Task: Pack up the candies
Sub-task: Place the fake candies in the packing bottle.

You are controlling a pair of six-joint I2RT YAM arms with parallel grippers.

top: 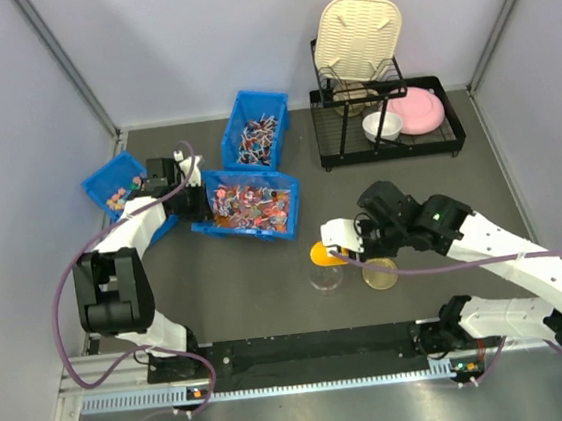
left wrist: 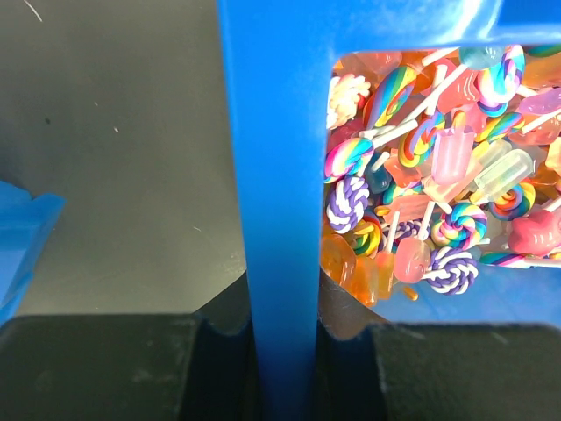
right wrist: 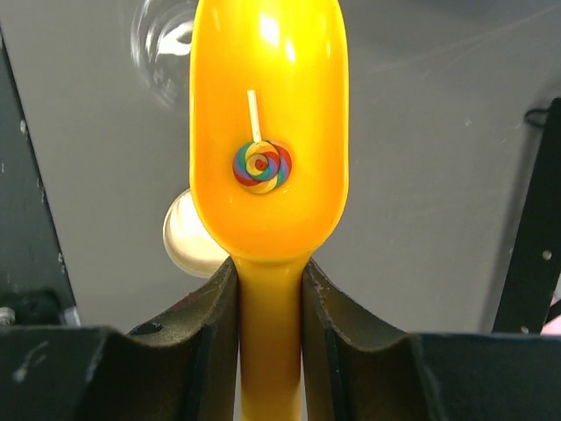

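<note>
Gripping, right: right gripper [right wrist: 270, 289] closed on the handle of the yellow scoop [right wrist: 267, 114].
Scoop bowl: one swirl candy [right wrist: 261, 165] lies in it, above the worktop [right wrist: 421, 132].
Left side: left gripper [left wrist: 282, 351] clamped on the wall of the blue bin [left wrist: 272, 175].
Bin contents: candies [left wrist: 429, 202] heaped inside, just beside the clamped wall.

Two white arms [top: 495, 238], black joints [top: 113, 288], looping purple cables [top: 65, 324], matte black claws [right wrist: 270, 281].

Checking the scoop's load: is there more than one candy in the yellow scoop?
No, only a single swirl lollipop lies in the yellow scoop, in its bowl.
</note>
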